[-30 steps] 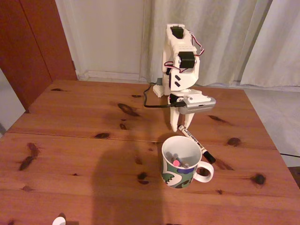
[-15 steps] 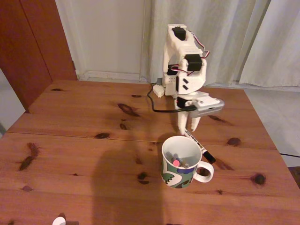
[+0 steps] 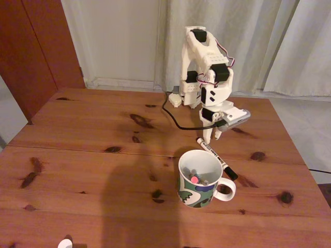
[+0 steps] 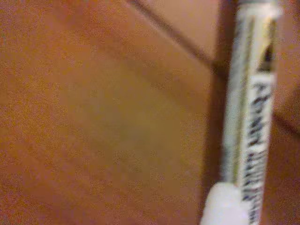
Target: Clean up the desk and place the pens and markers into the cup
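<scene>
The cup stands on the desk right of centre in the fixed view, with a pink-ended stick and other pens and markers inside. A white-barrelled marker with a black cap lies flat behind the cup. My gripper points down just behind the marker's white end, its fingers slightly apart and holding nothing. The wrist view is blurred and close: the printed marker runs down the right side over the desk, and a white fingertip shows at the bottom.
A black cable loops over the desk from the arm's base. A small white object lies at the desk's front edge. Curtains hang behind the arm, and the desk's right edge is well away from the cup's handle.
The arm has swung to the right in the fixed view, bringing the gripper from left of the marker's white end to just behind it. Marker and cup have not moved.
</scene>
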Available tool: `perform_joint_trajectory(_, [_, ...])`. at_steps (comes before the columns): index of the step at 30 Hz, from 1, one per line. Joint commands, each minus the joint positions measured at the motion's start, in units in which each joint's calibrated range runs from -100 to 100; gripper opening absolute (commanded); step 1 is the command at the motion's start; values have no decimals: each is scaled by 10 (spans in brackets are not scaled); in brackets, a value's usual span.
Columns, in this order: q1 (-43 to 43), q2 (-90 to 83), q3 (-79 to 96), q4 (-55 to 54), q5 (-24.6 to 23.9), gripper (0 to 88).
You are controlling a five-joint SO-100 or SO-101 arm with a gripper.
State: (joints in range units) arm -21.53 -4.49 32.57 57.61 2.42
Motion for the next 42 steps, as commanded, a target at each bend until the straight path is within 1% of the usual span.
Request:
perform_joint_trajectory(1, [-1, -32, 14, -7, 4, 148])
perform_joint_trajectory(10, [3, -28, 51, -12, 5, 148])
perform_joint_trajectory(18, [15, 40, 41, -108, 5, 148])
perform_joint_trajectory(29, [13, 96, -47, -110, 5, 148])
perform_joint_trajectory(42, [15, 131, -53, -117, 16, 147])
